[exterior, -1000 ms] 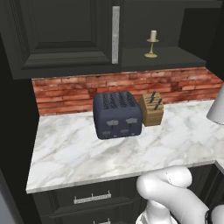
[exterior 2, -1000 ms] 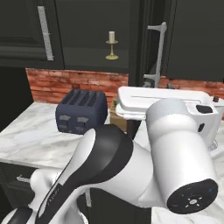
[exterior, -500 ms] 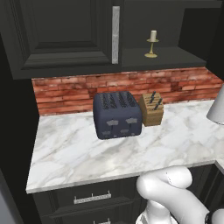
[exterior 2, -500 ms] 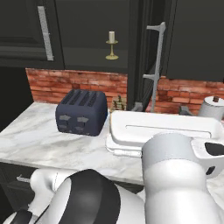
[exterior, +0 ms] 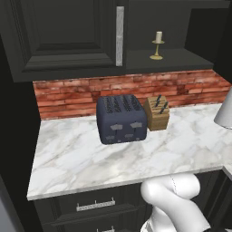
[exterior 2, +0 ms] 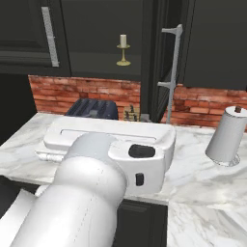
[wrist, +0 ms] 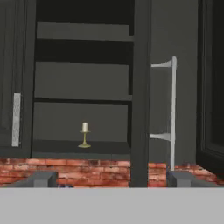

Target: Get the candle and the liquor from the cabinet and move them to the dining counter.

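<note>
Hand view: candle (wrist: 85, 134) upright on open cabinet (wrist: 83, 148) shelf

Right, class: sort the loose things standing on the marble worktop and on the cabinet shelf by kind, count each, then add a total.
Candle in a golden candlestick, on the cabinet shelf: 1
Toaster, dark blue, on the marble worktop: 1
Knife block, wooden: 1
Paper towel roll: 1
Total: 4

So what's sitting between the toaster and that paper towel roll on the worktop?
In the left base view, a wooden knife block stands just right of the dark blue toaster; beyond it, bare marble worktop runs to the paper towel roll.
</note>
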